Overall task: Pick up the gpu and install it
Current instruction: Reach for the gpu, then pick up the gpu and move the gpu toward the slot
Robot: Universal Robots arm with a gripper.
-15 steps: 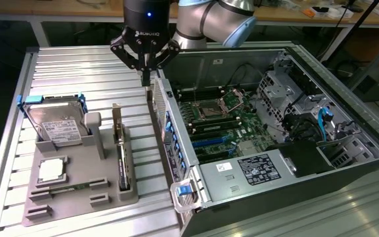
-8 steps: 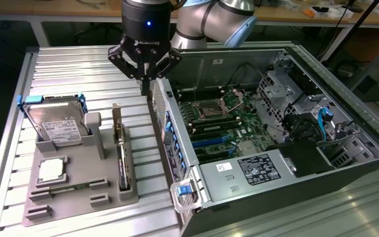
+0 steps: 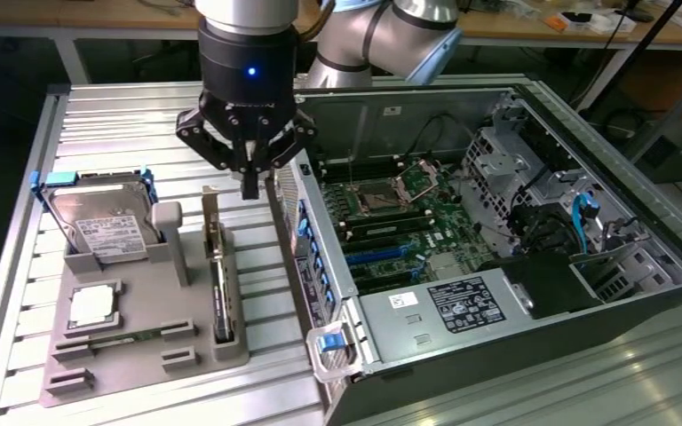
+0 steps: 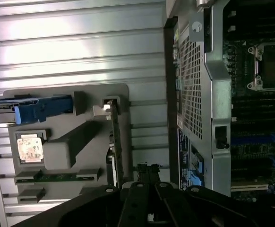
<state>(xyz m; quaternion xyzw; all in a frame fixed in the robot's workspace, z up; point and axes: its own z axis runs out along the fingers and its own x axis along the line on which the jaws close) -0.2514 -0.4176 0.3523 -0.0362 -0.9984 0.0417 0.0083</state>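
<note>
Fingers of my hand (image 3: 249, 189) are pressed together on nothing, close above the gpu (image 3: 220, 275), which stands on edge in a grey tray (image 3: 139, 359) on the ribbed metal counter (image 3: 116, 115). Beyond lies the open computer case (image 3: 436, 106), then wooden benches (image 3: 519, 27).

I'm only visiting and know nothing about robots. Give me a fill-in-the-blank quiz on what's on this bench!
1. The robot's jaws are ___ and hold nothing.
2. In the grey holder, the part nearest them is the ___, standing on edge.
3. The hard drive sits between ___ rails.
4. The computer case lies ___, its motherboard showing.
Missing words: shut; gpu; blue; open.
</note>
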